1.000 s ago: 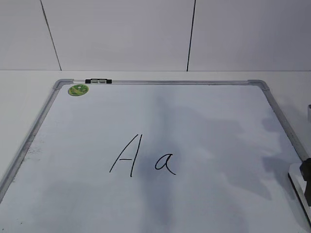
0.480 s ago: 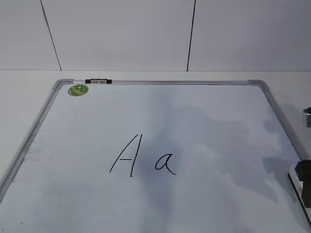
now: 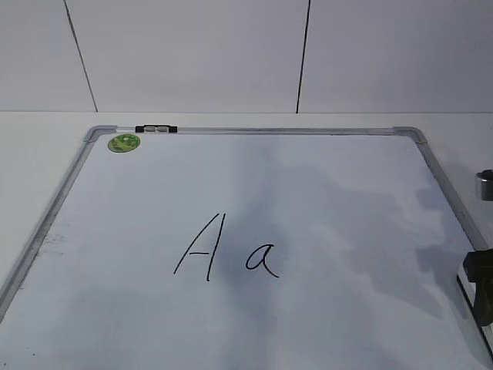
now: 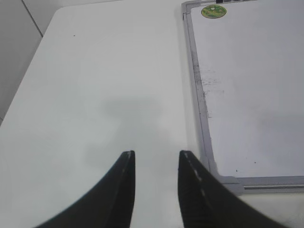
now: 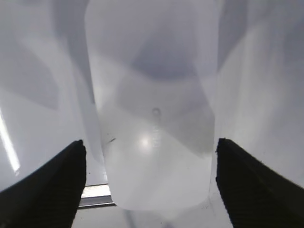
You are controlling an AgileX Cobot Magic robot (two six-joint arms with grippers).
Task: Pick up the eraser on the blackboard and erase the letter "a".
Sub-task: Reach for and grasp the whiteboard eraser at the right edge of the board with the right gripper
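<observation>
A white table (image 3: 46, 127) is seen carrying the blackboard (image 3: 323, 193), which lies flat on it and fills most of the exterior view. Bare tabletop is left at 9 o'clock and 12 o'clock of the board. In the left wrist view, the table (image 4: 95, 85) is shown at 9 o'clock of the board's grey frame (image 4: 197, 95), with faint shadows cast on it.

A white wall (image 3: 192, 54) fills the back, split by two thin dark seams, one slanting at 11 o'clock, one nearly upright at 12 o'clock. Below it runs a plain white table (image 3: 38, 154), matte and bare at 9 o'clock. In the left wrist view the table's edge meets the wall (image 4: 14, 57) at 10 o'clock. Light is soft and even, casting faint grey shadows.
</observation>
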